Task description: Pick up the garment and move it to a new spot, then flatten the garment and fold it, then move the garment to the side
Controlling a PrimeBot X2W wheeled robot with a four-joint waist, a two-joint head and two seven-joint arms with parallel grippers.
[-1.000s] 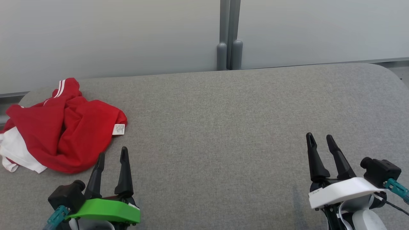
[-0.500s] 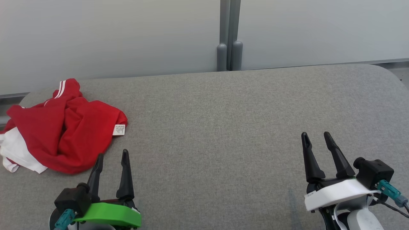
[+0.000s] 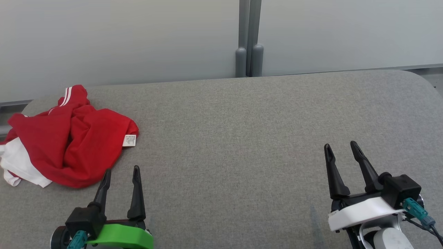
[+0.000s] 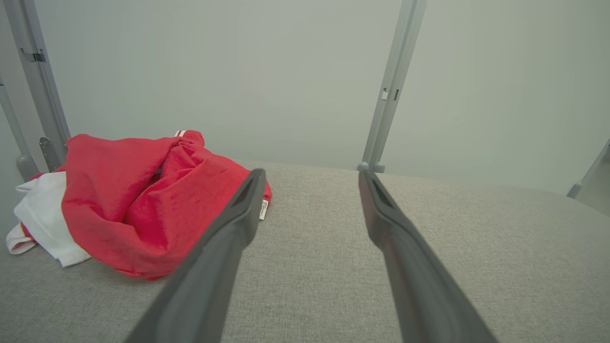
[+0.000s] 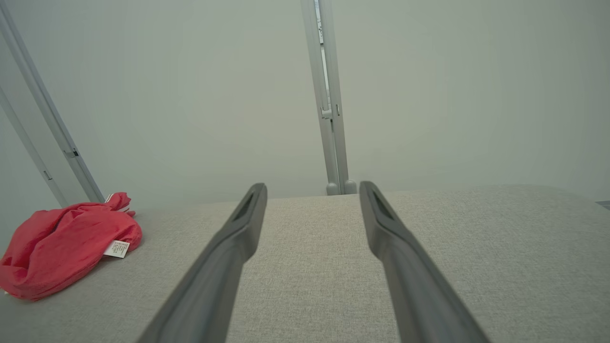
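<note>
The pickup is only beginning: the left tool (image 3: 122,168) and right tool (image 3: 340,144) are hovering spread and empty, the left needing to reach forward onto the crumpled garment (image 3: 65,145).

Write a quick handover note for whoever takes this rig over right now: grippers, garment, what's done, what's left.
Left gripper: open, empty, close beside the garment.
Right gripper: open, empty, above bare table on the right.
The garment, red and white, lies crumpled at the table's far left.
Done: nothing yet.
Left: pick up, move, flatten, fold, set aside.
</note>
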